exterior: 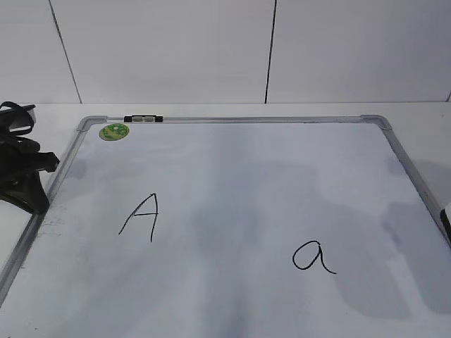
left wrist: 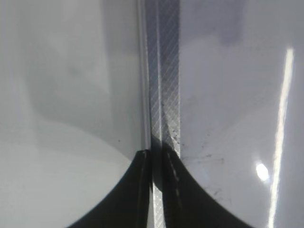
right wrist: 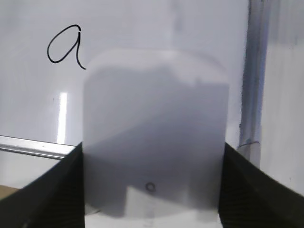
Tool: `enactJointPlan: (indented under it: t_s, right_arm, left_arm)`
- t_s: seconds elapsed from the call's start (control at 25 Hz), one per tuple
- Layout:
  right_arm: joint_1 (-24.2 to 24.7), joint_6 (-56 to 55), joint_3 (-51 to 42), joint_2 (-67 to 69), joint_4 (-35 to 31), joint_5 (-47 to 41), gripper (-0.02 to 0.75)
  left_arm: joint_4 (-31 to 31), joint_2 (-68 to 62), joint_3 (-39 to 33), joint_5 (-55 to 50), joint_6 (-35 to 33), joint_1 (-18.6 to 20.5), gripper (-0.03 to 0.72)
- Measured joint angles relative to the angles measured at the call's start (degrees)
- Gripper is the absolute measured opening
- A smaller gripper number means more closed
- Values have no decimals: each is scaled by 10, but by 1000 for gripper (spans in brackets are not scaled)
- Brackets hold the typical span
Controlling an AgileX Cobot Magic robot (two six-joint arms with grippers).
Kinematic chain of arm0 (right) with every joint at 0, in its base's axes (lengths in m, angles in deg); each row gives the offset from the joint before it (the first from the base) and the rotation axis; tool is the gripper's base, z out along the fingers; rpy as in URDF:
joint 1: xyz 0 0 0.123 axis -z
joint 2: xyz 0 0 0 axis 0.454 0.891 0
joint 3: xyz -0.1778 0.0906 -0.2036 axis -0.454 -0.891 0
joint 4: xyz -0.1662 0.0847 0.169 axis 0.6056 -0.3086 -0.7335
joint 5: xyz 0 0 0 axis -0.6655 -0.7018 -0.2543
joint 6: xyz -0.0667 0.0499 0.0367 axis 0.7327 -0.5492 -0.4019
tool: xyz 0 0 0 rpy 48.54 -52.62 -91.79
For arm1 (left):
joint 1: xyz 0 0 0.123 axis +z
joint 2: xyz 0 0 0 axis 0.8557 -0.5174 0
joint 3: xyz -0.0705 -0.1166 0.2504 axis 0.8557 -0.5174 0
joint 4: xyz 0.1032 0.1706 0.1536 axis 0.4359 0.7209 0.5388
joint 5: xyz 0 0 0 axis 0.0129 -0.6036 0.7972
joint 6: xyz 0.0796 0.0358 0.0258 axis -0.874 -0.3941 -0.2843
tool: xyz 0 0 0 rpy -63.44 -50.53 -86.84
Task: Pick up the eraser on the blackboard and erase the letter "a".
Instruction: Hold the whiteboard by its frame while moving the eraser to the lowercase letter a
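Observation:
The blackboard (exterior: 232, 204) is a white dry-erase board with a grey metal frame, lying flat. The letter "a" (exterior: 313, 255) is written at its front right; it also shows in the right wrist view (right wrist: 64, 47). My right gripper (right wrist: 152, 190) is shut on the eraser (right wrist: 154, 123), a white oblong block with rounded corners, held over the board to the right of the "a" and near the right frame (right wrist: 256, 71). Only a sliver of it shows at the right edge of the exterior view (exterior: 446, 220). My left gripper (left wrist: 156, 164) is shut and empty over the board's left frame (left wrist: 164, 85).
A capital "A" (exterior: 141, 215) is written on the board's left half. A round green magnet (exterior: 113, 131) sits at the far left corner, with a black clip (exterior: 143, 119) on the top frame. The left arm (exterior: 25, 176) rests at the board's left edge.

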Motion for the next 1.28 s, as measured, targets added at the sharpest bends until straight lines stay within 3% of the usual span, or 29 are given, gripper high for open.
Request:
enactJointPlan:
  t_s: [0.68, 1.04, 1.28]
  right_arm:
    - [-9, 9, 16, 86, -1, 8, 566]
    - [-132, -76, 87, 188, 85, 39, 566]
    - [-193, -94, 115, 259, 94, 78, 566]
  left_arm:
    - [-1, 0, 0, -1, 0, 0, 38]
    - [-1, 0, 0, -1, 0, 0, 39]
    - [-1, 0, 0, -1, 0, 0, 39]
